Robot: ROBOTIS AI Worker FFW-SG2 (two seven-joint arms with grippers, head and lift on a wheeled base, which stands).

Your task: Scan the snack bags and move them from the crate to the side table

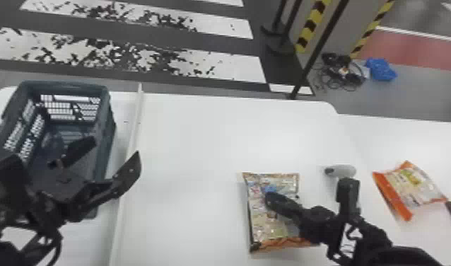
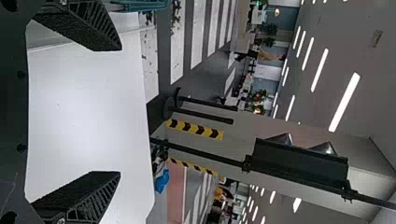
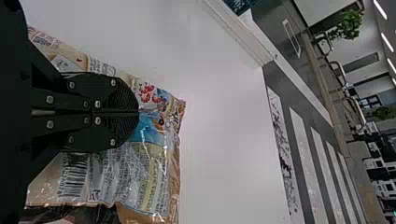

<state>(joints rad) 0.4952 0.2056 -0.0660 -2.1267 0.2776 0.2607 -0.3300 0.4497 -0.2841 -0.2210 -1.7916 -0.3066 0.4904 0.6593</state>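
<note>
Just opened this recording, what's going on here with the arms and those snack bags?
The right gripper, its fingers shut together, is over a snack bag lying on the white table; whether it presses on the bag I can't tell. The left gripper is open and empty by the crate. A second, orange-edged bag lies off to the right, on the side table.

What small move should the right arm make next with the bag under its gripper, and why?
I'd probably raise the right gripper slightly and open its jaws: they are shut over the snack bag, with no fold seen between them, and the bag lies on the white table, so it seems ungrasped.
</note>
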